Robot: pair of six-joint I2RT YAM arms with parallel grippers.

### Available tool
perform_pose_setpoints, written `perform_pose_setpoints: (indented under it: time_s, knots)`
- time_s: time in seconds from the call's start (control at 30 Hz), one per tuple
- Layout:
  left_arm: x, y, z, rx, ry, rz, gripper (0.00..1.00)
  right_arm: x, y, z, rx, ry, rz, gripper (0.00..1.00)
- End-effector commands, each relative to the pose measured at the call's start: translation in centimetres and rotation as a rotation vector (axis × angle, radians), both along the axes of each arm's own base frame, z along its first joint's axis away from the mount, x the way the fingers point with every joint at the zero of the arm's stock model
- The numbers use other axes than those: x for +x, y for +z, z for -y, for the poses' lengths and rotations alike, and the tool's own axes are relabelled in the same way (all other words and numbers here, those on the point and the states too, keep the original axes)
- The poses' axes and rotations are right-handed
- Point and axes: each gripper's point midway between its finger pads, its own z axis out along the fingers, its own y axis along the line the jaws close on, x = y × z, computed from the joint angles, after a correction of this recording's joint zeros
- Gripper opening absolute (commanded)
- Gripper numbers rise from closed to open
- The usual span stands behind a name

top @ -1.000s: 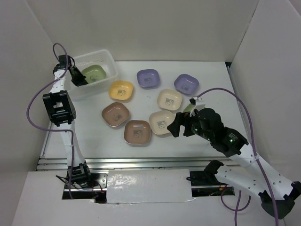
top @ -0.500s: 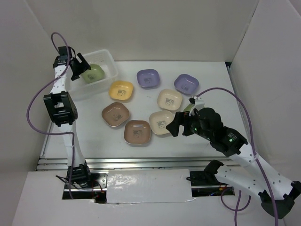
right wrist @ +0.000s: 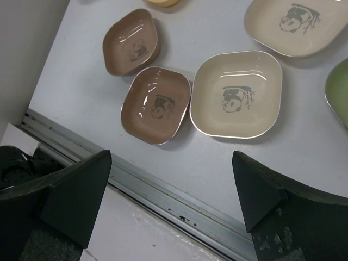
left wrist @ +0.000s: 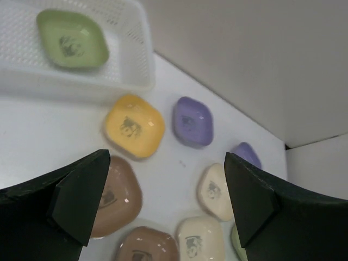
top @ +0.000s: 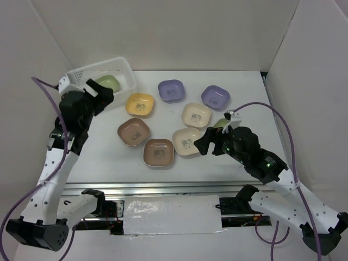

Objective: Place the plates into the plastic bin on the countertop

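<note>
From above, the plastic bin (top: pixel 124 69) sits in the upper left corner of the table (top: pixel 244 87) with one green plate (top: pixel 107 82) lying in it. Your left fingers (top: pixel 104 95) hang just beside its near wall. Seven plates lie loose mid-table: a yellow plate (top: pixel 140 104), two purple, two cream and two brown. A second green plate (top: pixel 220 124) shows partly under your right arm. The right fingers (top: pixel 201 147) hover beside the nearer cream plate (top: pixel 187 142).

In the left wrist view the fingers (left wrist: pixel 76 201) stand wide apart with nothing between them. The bin and its plate fill the upper left, and the yellow plate lies just outside the bin's wall.

In the right wrist view the fingers (right wrist: pixel 70 190) are also spread and empty. Below them the nearer brown plate (right wrist: pixel 155 104) and the cream plate lie rim against rim, or very nearly.

That crowding is your main risk. If you come down on either rim there, a finger could land on the neighbour, shoving it or pinching both plates. The glaze looks slick and the walls shallow, so a light pinch could let a plate slip out on the way across. Mind the green plate under the right arm too, since a low sweep could knock it. On the left, a careless swing could push the light bin off its spot.
</note>
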Motion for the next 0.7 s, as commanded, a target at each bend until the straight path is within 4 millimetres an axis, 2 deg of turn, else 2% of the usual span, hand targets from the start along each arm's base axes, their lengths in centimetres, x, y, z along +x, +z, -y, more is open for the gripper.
perform_pose_setpoints:
  time_s: [0.0, 0.03, 0.1, 0.13, 0.23, 0.33, 0.37, 0.47, 0.57, 0.6, 0.67]
  knots:
    - [-0.3, -13.7, -0.4, -0.045, 0.117, -0.292, 0.99, 0.7, 0.3, -0.3, 0.04, -0.022, 0.021, 1.0]
    - [-1.0, -16.5, 0.1, -0.042, 0.093, -0.351, 0.99, 0.4, 0.5, -0.2, 0.054, -0.022, 0.025, 1.0]
    - [-1.2, -19.0, 0.9, -0.037, 0.067, -0.409, 0.99, 0.2, 0.2, 0.0, 0.067, -0.023, 0.027, 1.0]
    - [-1.9, -21.2, 1.4, -0.029, 0.051, -0.448, 0.99, 0.1, 0.2, 0.0, 0.075, -0.023, 0.029, 1.0]
    - [-1.4, -24.2, 2.1, -0.023, 0.028, -0.482, 0.99, 0.0, -0.3, -0.1, 0.083, -0.016, 0.027, 1.0]
    - [-0.6, -26.8, 1.8, -0.001, 0.048, -0.541, 0.99, 0.2, -1.0, -0.3, 0.076, -0.011, 0.012, 1.0]
    - [-0.4, -28.3, 1.5, 0.005, 0.062, -0.582, 0.99, 0.1, -1.2, -0.4, 0.076, -0.006, 0.006, 1.0]
    - [-0.3, -30.3, 1.1, 0.0, 0.089, -0.641, 0.91, 0.0, -1.4, -0.6, 0.078, 0.001, -0.001, 1.0]
    - [-0.5, -31.9, 1.1, -0.004, 0.093, -0.67, 0.73, -0.1, -1.2, -0.4, 0.08, -0.003, 0.005, 1.0]
    - [-0.6, -32.8, 1.0, -0.001, 0.098, -0.696, 0.62, -0.2, -1.1, -0.3, 0.085, -0.001, 0.011, 1.0]
    - [-0.9, -34.2, 0.8, -0.001, 0.107, -0.743, 0.52, -0.3, -1.0, -0.3, 0.085, -0.001, 0.011, 1.0]
